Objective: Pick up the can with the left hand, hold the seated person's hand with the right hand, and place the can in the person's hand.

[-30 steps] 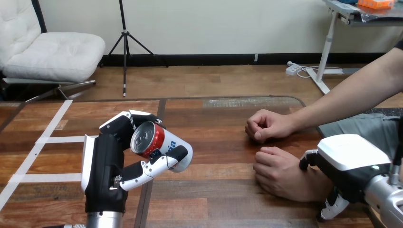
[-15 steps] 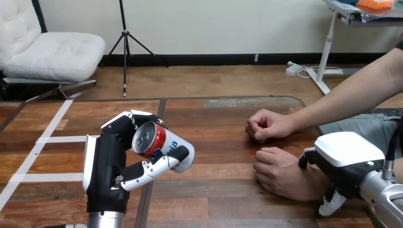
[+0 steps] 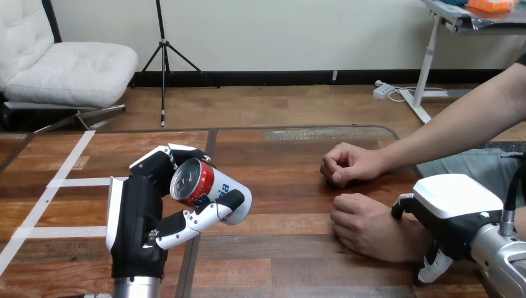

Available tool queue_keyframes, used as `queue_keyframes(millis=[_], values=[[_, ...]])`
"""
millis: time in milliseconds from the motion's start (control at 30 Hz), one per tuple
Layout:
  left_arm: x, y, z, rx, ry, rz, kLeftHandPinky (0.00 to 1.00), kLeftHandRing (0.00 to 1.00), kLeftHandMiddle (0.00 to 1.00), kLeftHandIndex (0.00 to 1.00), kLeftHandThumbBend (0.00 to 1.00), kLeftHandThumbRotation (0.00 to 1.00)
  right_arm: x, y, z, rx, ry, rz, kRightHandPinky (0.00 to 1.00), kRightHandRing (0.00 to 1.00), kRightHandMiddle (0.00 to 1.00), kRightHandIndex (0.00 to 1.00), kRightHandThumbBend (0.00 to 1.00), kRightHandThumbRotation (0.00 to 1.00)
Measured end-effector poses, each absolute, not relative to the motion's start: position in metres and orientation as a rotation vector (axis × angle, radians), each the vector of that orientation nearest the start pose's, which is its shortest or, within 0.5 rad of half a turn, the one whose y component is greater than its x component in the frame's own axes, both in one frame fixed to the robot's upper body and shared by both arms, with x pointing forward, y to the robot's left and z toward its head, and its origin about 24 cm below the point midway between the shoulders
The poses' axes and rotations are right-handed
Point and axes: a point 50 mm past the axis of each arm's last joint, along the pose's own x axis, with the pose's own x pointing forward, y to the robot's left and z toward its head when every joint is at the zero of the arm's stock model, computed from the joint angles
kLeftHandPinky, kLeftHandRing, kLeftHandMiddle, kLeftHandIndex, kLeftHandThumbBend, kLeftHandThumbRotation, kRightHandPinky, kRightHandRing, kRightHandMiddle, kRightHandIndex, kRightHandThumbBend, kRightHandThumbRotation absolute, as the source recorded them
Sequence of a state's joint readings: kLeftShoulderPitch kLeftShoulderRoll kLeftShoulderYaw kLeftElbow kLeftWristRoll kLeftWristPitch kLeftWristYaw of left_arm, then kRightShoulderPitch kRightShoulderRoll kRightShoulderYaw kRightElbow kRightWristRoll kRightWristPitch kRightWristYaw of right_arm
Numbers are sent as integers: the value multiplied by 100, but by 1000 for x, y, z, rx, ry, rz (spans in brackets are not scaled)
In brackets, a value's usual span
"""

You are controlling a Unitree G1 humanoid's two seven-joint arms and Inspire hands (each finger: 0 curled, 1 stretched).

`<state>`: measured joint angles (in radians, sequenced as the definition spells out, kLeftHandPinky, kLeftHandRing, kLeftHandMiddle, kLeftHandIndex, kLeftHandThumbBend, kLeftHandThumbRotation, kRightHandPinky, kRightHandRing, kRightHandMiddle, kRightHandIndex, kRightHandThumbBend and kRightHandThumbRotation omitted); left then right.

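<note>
While the left hand (image 3: pixel 139 217) stands upright in the lower left of the frame, its fingers (image 3: pixel 162 160) and thumb are curled round the can (image 3: pixel 211 186), gripping it from above and from below. The can is white with a red band and blue lettering. It is tilted so that its silver top faces up toward the camera and its base points to the right. It is held off the wooden worktop (image 3: pixel 279 261), left of the frame's centre. White tape strips (image 3: pixel 62 183) cross the worktop near the left edge.

On the right side of the frame the person's two hands rest on the worktop, both loosely closed with the knuckles toward the can. The person's upper hand (image 3: pixel 347 164) lies right of centre. The person's lower hand (image 3: pixel 366 226) lies just below it, palm down.

In the lower right corner the right hand (image 3: pixel 456 202) sits over the person's wrist (image 3: pixel 406 239) behind that lower hand, its white shell uppermost. One finger shows at the far side of the wrist and another curls down at the near side, so the hand clasps the wrist. The can and the person's lower hand are well apart, with worktop between them.
</note>
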<state>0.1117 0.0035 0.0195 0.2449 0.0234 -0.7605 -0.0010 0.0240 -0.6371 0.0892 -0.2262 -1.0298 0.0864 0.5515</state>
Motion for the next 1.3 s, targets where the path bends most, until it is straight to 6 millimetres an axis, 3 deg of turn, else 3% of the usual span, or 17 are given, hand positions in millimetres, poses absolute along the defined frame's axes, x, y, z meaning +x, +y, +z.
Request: queue_keyframes(millis=[1300], values=[[212, 161, 30, 35, -389, 36, 38, 40, 42, 44, 75, 0, 230, -232, 83, -1634, 372, 281, 85, 90, 91, 87, 83, 9]])
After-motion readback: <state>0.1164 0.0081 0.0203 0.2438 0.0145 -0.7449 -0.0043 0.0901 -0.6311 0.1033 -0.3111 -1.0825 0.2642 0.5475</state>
